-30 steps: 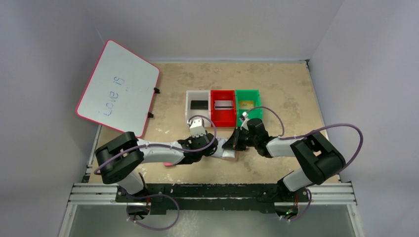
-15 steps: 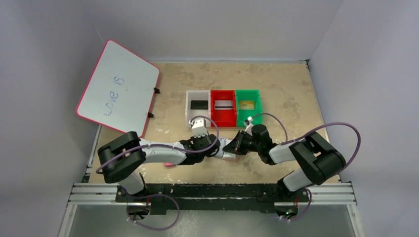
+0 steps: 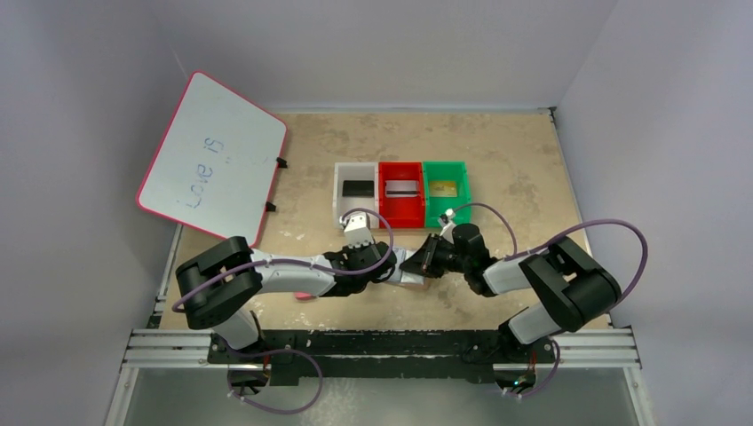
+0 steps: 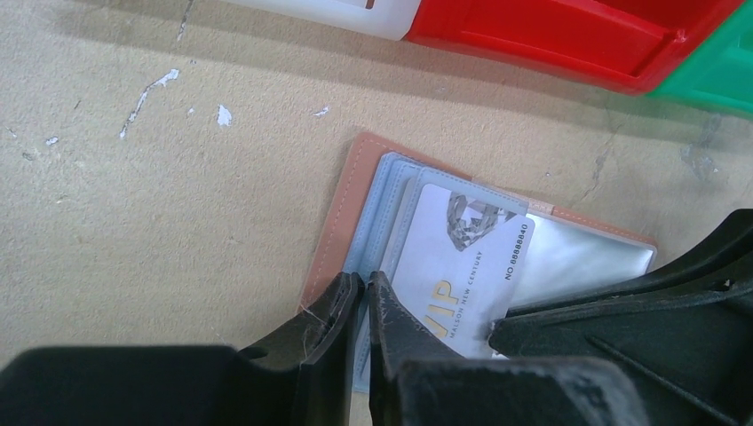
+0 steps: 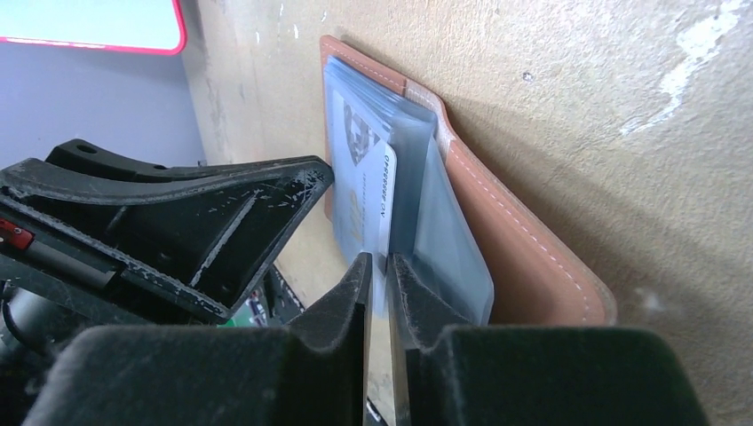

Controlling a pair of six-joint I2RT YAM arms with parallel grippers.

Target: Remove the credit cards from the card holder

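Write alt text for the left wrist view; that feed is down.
The open tan card holder lies on the table, a pale VIP card tilted partly out of its blue-grey sleeve. The left gripper pinches the sleeve edge while the right gripper's fingers meet the card's corner. A white bin, red bin and green bin line the top.

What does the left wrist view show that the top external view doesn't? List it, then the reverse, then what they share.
Left wrist only: the print on the VIP card, and the left gripper pinching the card holder by its sleeve edge. Top external only: the whiteboard, plus the black card, grey card and gold card inside the white bin, red bin and green bin. Shared: the card holder, the bins, the right gripper.
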